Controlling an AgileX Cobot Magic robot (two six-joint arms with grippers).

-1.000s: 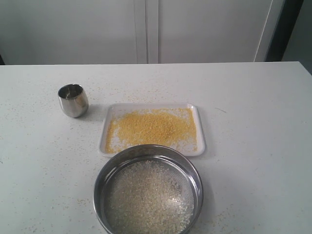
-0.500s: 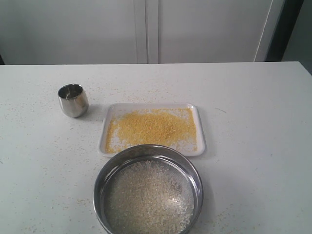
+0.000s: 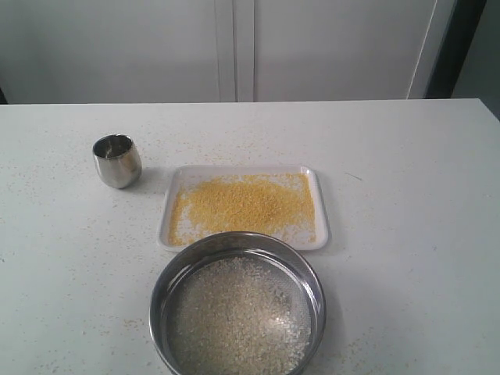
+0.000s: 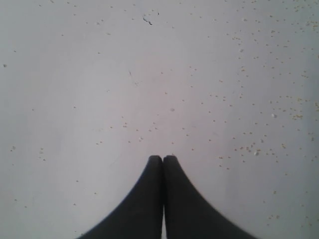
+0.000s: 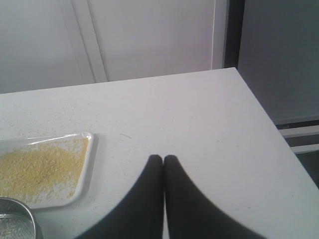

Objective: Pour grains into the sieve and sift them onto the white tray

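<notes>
The steel sieve rests on the table at the front centre, holding pale whitish grains on its mesh. Just behind it lies the white tray, spread with golden-yellow grains. In the right wrist view the tray with its yellow grains and the sieve's rim show at one side. Neither gripper appears in the exterior view. My left gripper is shut and empty over bare table. My right gripper is shut and empty, apart from the tray.
A small rounded steel cup stands upright on the table, back left of the tray. Loose stray grains speckle the tabletop. The table's far right corner and edge show in the right wrist view, white cabinet doors behind.
</notes>
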